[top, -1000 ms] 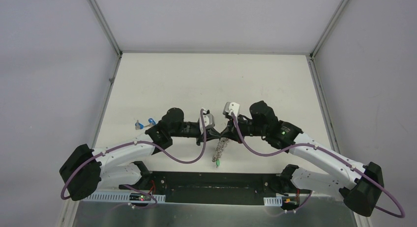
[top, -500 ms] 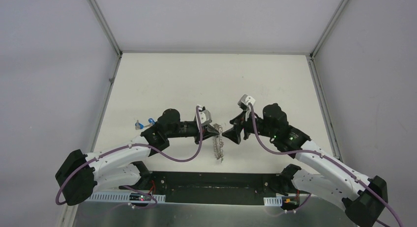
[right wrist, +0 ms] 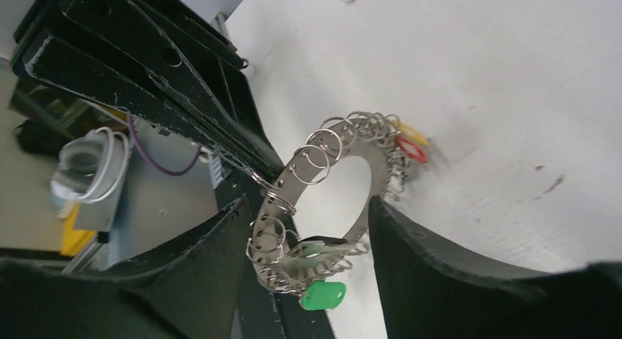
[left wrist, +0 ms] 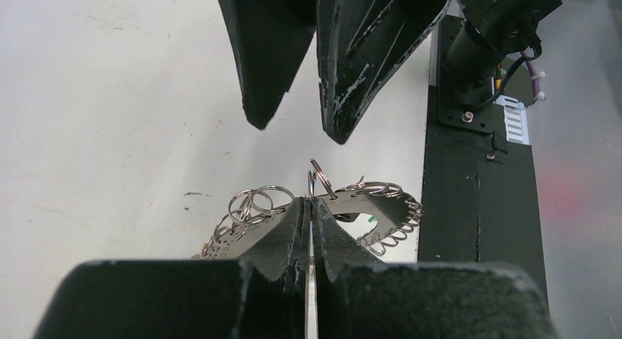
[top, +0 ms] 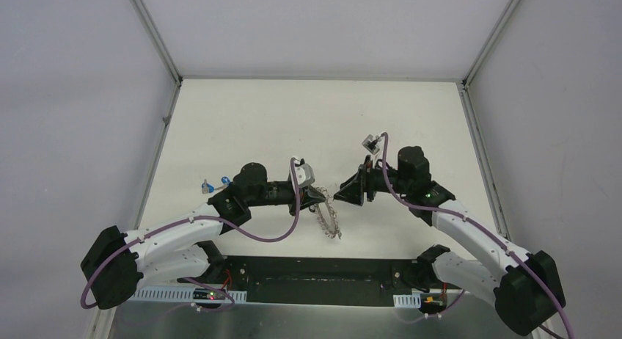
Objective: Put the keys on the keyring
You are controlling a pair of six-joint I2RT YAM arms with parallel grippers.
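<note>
Seen from above, the left gripper [top: 320, 199] is clamped on the keyring [top: 330, 220]. The right gripper [top: 343, 194] faces it just beside the keyring. Blue keys [top: 217, 184] lie on the table [top: 293, 119], well left of the keyring.

The left wrist view shows the left fingers pressed together on the keyring's rim, and the right jaws stand apart, clear of it.

In the right wrist view a green key [right wrist: 323, 295], a red key [right wrist: 412, 152] and a yellow key [right wrist: 411, 136] hang on the keyring, which is framed between the spread fingers.

you see the keyring [right wrist: 295, 179], a flat silvery band fringed with small wire loops, held up on edge; a green key [right wrist: 323, 295] hangs from it, a red key [right wrist: 414, 152] and yellow key [right wrist: 409, 136] too; blue keys [top: 226, 182] lie loose, well apart from it
</note>
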